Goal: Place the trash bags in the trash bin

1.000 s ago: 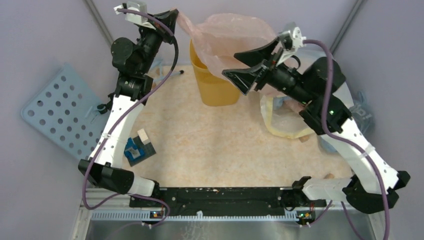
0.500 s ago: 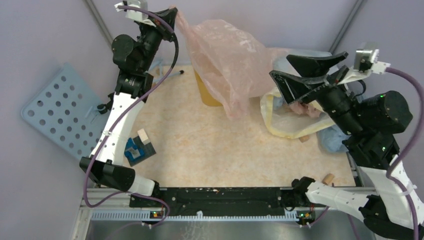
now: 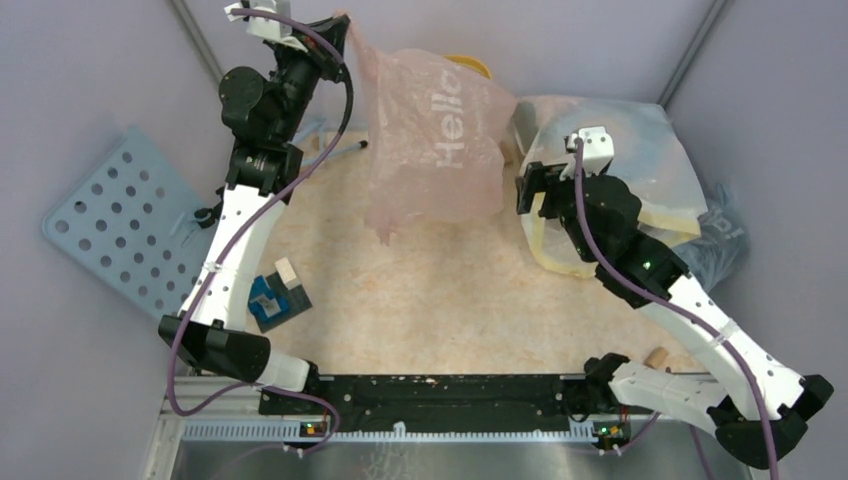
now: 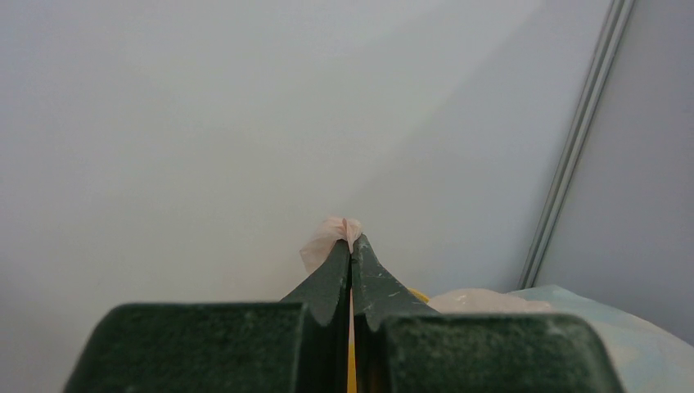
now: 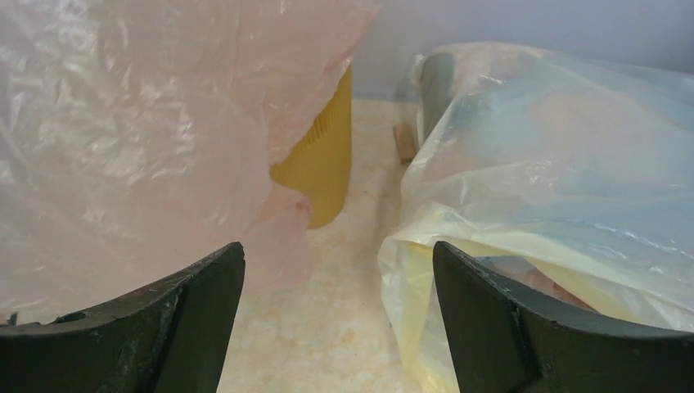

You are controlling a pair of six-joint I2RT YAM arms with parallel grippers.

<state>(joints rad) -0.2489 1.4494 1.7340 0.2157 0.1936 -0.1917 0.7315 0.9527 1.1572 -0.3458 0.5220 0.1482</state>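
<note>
Our left gripper [image 3: 340, 30] clamps the pink bag [image 3: 430, 140], hanging by the table's [image 3: 450, 300] far edge before the bin [image 5: 323, 164]; our right gripper [image 5: 337, 250], jaws apart and empty, should pinch the opposite rim, spreading it.

A robotics lab test cell; plain lilac-grey walls [image 3: 90, 80] and bare metal frame posts [image 3: 195, 40] enclose a beige speckled table [image 3: 440, 300]; a white-and-black left arm [image 3: 235, 240] and right arm [image 3: 690, 300] are bolted to a black rail [image 3: 440, 390] at its near edge, trailing purple cables [image 3: 348, 95]; a pale blue perforated board [image 3: 110, 220] sits off the table's left side.
</note>
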